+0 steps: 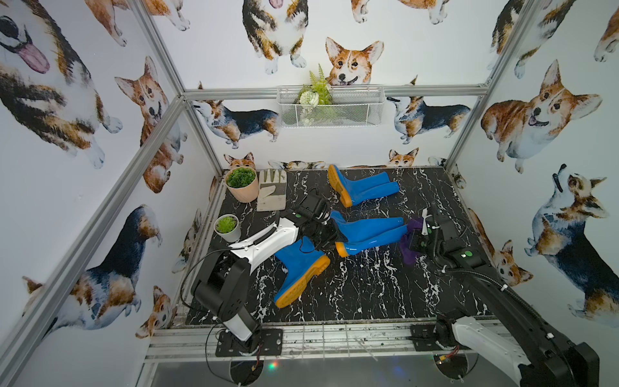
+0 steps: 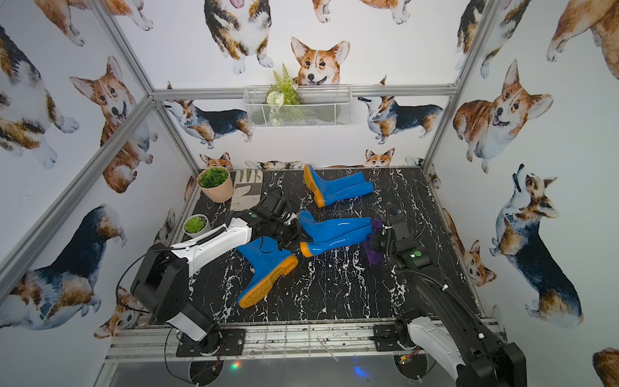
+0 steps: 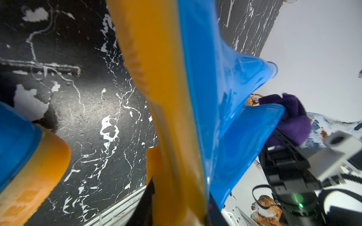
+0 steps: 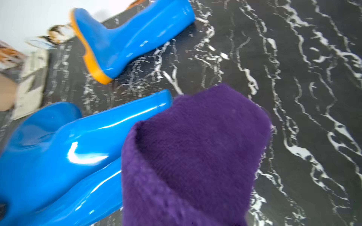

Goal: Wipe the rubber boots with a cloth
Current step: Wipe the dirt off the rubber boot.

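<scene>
One glossy blue rubber boot [image 1: 296, 264] lies nearest you on its side on the black marbled table [image 1: 368, 291], ridged orange sole showing. Beyond it, your left gripper [image 1: 335, 238] is clamped on the sole end of the middle boot [image 1: 371, 229], lying flat. At its shaft mouth your right gripper [image 1: 413, 241] pinches the fuzzy purple cloth [image 4: 195, 156], bunched right by the smooth rim. Farther back lie another boot [image 1: 363, 187], a pale fabric glove [image 1: 272, 191], a peach pot [image 1: 242, 187] and a small white pot [image 1: 227, 229] of greenery.
</scene>
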